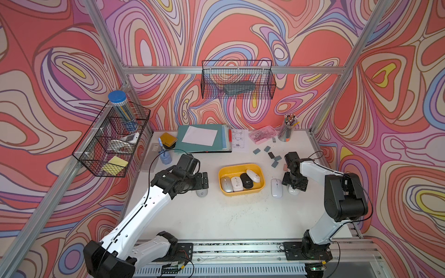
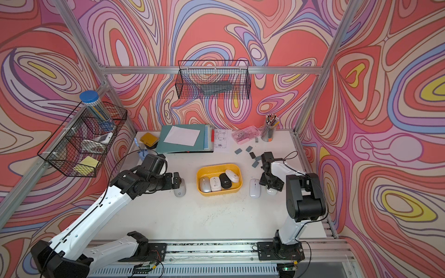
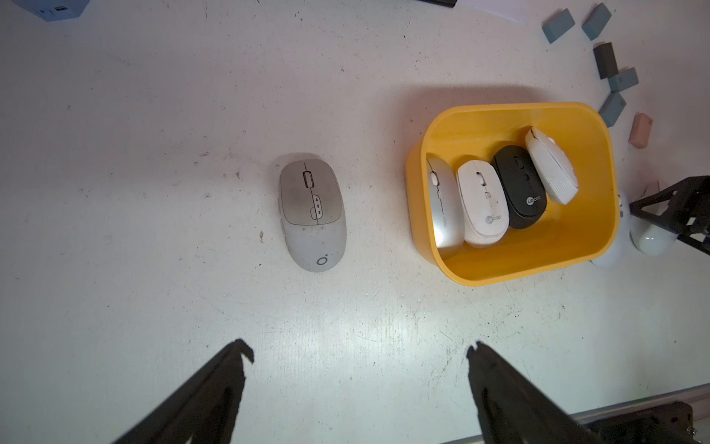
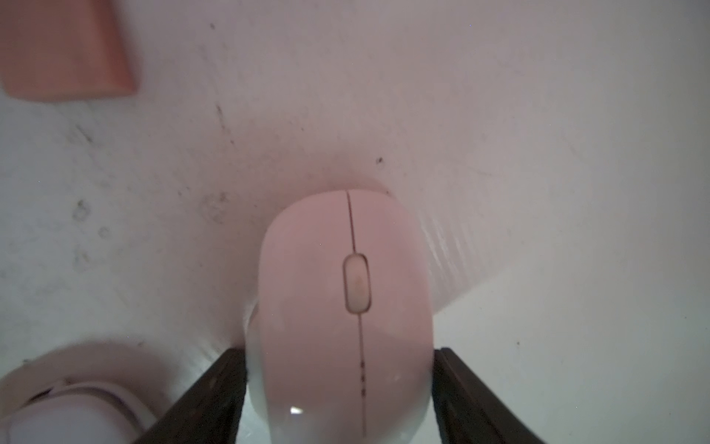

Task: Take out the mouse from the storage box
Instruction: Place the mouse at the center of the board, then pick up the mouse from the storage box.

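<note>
The right gripper (image 4: 340,350) straddles a white mouse (image 4: 338,250) lying on the table (image 1: 216,216) to the right of the yellow storage box (image 1: 240,191). Its jaws sit close by the mouse's sides, pinching or just clear, which cannot be told, and this looks like the set-down step. The left gripper (image 3: 359,346) hovers wide open near a gray mouse (image 3: 313,215). Next, the right jaws should spread, lift clear, and go for the black mouse (image 1: 246,181) or one of its three neighbours in the box.

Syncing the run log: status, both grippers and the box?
Left gripper open, empty, above table by grey mouse. Right gripper straddles white mouse on table beside storage box, grip unclear. Four mice in box. Nothing blocking it.
</note>
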`<state>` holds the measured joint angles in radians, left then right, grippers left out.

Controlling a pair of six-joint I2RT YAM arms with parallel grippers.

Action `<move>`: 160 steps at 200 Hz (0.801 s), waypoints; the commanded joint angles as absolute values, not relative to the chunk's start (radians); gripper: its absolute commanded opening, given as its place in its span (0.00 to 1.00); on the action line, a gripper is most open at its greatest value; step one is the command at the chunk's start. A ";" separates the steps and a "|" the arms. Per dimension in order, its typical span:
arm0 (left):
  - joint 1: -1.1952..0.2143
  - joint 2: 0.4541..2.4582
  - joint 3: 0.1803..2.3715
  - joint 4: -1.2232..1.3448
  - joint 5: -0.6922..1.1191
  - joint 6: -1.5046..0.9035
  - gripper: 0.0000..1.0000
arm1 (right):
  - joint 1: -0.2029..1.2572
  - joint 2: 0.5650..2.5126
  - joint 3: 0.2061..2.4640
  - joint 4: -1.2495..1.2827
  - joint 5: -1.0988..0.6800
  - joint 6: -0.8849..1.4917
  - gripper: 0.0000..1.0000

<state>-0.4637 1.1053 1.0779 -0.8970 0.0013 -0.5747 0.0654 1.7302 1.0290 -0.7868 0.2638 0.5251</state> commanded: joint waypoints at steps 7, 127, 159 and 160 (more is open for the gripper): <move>-0.459 1.117 1.074 -0.887 0.018 -0.557 0.95 | 0.060 1.790 0.988 -0.811 0.258 0.527 0.79; -0.459 1.158 1.081 -0.902 -0.051 -0.557 0.95 | 0.593 1.623 1.300 -0.828 0.103 0.561 0.74; -0.457 1.189 1.095 -0.931 -0.125 -0.551 0.96 | 0.694 1.798 1.383 -0.755 0.054 0.572 0.73; -0.457 1.191 1.095 -0.931 -0.127 -0.551 0.96 | 0.697 1.804 1.386 -0.754 0.053 0.572 0.73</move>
